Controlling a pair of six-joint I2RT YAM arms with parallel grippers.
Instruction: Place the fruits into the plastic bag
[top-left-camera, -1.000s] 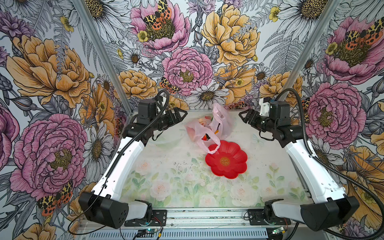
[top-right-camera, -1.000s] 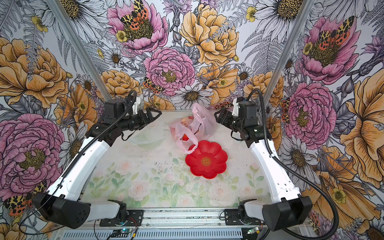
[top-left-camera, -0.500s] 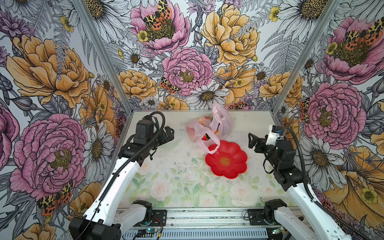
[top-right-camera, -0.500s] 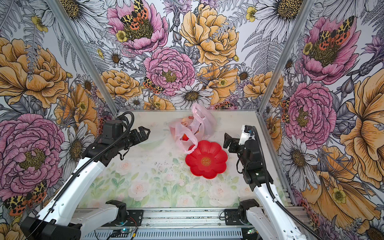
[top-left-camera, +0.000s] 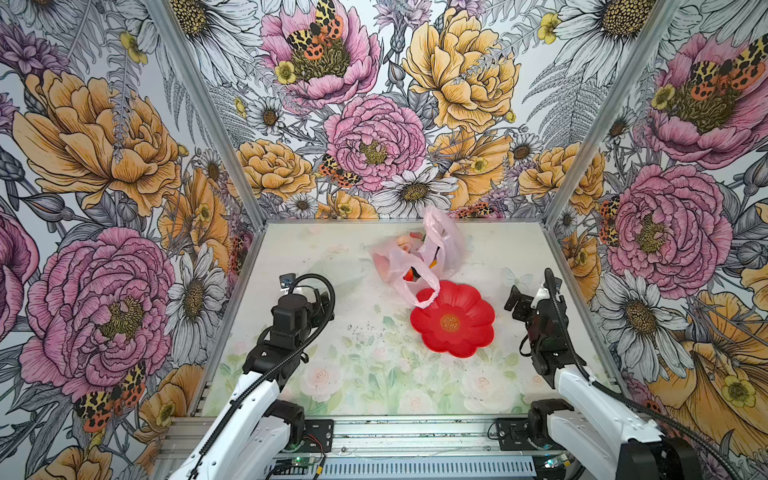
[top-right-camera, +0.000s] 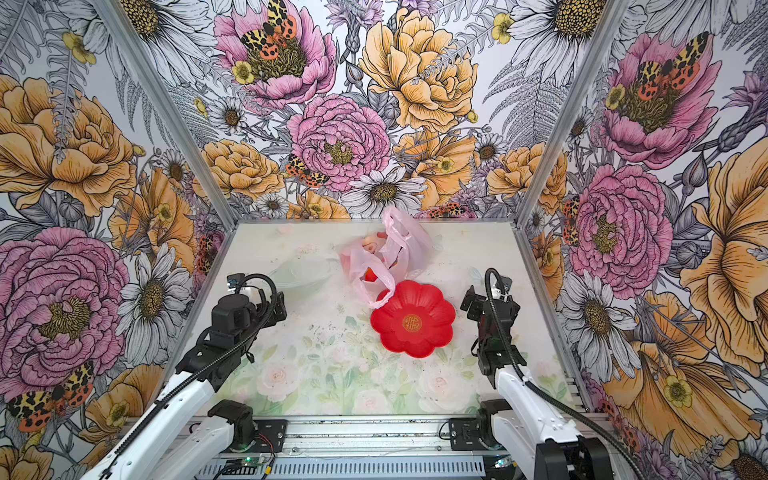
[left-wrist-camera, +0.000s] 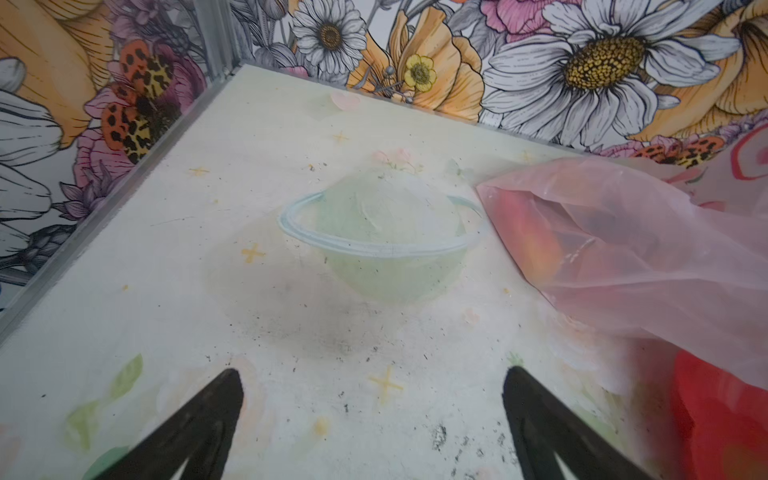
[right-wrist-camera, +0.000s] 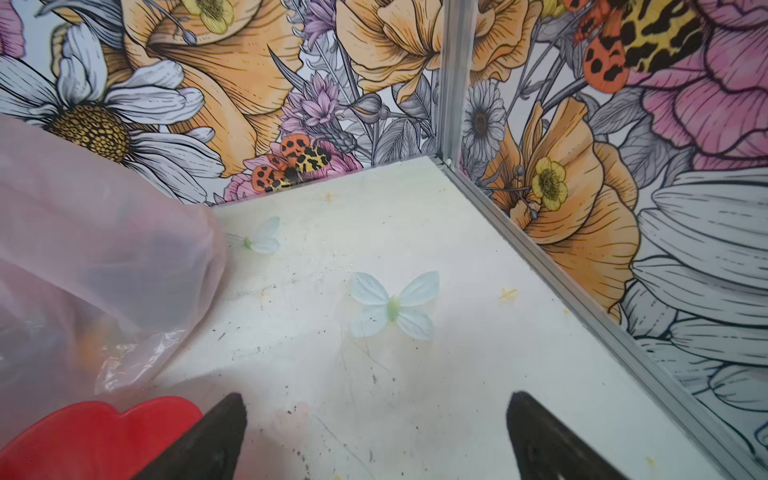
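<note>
Both spread wide and empty, the left gripper (left-wrist-camera: 372, 376) and right gripper (right-wrist-camera: 376, 399) hung by the surface's side edges, leaving the plastic bag (top-left-camera: 446, 245) slumped near the back edge, where its fruits (top-left-camera: 410, 274) might spill toward the red plate (top-left-camera: 469, 336).

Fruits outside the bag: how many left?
0. The red plate is bare and none lies on the table. Fruits show as coloured shapes through the plastic bag; how many are inside is hidden.
</note>
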